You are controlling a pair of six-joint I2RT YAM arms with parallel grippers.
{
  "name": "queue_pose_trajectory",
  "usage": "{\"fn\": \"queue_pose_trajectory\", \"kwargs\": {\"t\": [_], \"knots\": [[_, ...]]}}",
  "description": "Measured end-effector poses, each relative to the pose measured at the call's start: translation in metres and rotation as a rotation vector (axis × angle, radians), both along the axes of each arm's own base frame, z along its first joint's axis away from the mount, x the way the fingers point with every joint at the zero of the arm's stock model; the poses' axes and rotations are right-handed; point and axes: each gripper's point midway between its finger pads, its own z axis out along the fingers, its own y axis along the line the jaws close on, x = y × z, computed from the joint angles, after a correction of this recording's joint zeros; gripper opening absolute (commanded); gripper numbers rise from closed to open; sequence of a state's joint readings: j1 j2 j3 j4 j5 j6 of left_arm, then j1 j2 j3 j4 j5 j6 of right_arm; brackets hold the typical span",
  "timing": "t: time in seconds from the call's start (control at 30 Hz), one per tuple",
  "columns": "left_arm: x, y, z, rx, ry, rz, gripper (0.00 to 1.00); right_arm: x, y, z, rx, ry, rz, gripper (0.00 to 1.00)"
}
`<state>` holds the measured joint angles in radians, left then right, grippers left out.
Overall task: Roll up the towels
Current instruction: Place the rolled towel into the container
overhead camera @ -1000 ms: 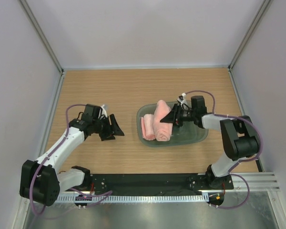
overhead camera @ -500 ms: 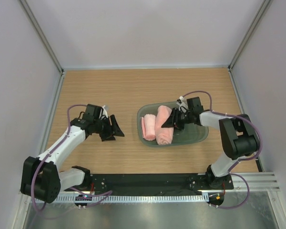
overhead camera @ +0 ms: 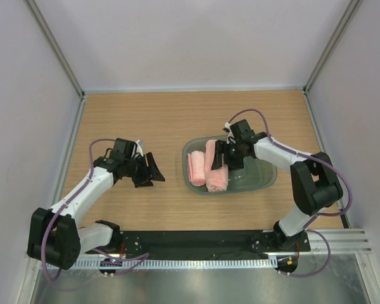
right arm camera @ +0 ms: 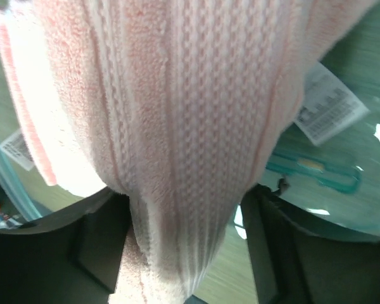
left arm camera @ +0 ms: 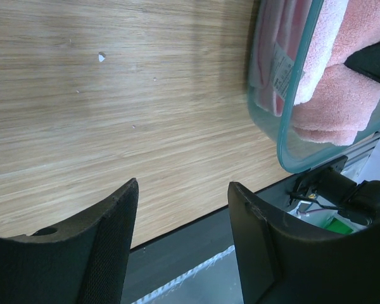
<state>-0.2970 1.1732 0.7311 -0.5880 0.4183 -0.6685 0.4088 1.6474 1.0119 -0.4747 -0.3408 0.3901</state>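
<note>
Two salmon-pink towels lie rolled side by side in the teal-grey tray (overhead camera: 261, 180). The larger roll (overhead camera: 216, 170) shows pale ribbed stripes (right arm camera: 196, 95) in the right wrist view. The slimmer roll (overhead camera: 195, 170) lies to its left. My right gripper (overhead camera: 224, 154) straddles the striped roll's middle, open, one finger on each side (right arm camera: 185, 197) and a thin gap at the right finger. My left gripper (overhead camera: 153, 170) hovers open over bare wood left of the tray, with nothing between its fingers (left arm camera: 182, 190).
The tray's rim (left arm camera: 285, 126) is close to the right of my left fingers, with towel (left arm camera: 342, 95) showing through it. White care labels (right arm camera: 329, 107) lie on the tray floor. Grey walls close the table at the back and sides; a black rail runs along the near edge.
My right gripper has turned and lowered over the striped roll, and its jaws have widened. The roll has settled straighter in the tray. The left arm has stayed still.
</note>
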Motion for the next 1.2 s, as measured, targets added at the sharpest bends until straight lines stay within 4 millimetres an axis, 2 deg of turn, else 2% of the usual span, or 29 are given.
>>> {"fn": "queue_pose_trajectory", "kwargs": {"t": [0.07,0.4,0.47,0.53,0.6,0.63,0.73,0.9,1.07,1.2], "knots": [[0.0,0.0,0.0,0.0,0.0,0.0,0.6,-0.001,-0.007,0.003,-0.05,-0.004,-0.009,0.84],[0.0,0.001,0.0,0.005,-0.001,0.002,0.59,-0.01,-0.04,0.031,-0.215,-0.02,-0.045,0.89],[0.001,0.001,-0.001,0.006,-0.001,0.004,0.59,-0.014,-0.041,0.039,-0.22,-0.028,-0.042,0.82],[0.001,0.001,-0.001,0.007,-0.001,0.004,0.59,-0.019,-0.04,0.048,-0.212,-0.038,-0.03,0.57],[0.001,0.001,-0.001,0.007,-0.001,0.004,0.59,-0.025,-0.036,0.057,-0.185,-0.05,-0.026,0.38],[0.001,0.001,-0.001,0.007,-0.001,0.004,0.59,-0.027,-0.034,0.063,-0.165,-0.058,-0.026,0.33],[0.001,0.001,-0.001,0.009,-0.002,0.005,0.59,-0.037,-0.023,0.068,-0.09,-0.078,-0.017,0.29],[0.001,0.002,-0.001,0.014,-0.003,0.008,0.59,-0.068,-0.005,0.043,-0.064,-0.002,0.037,0.24],[0.001,0.002,-0.002,0.015,-0.003,0.009,0.59,-0.073,0.009,0.034,-0.054,0.011,0.058,0.22],[0.002,0.003,-0.002,0.016,-0.004,0.009,0.59,-0.073,0.009,0.027,-0.075,0.027,0.057,0.23]]}}
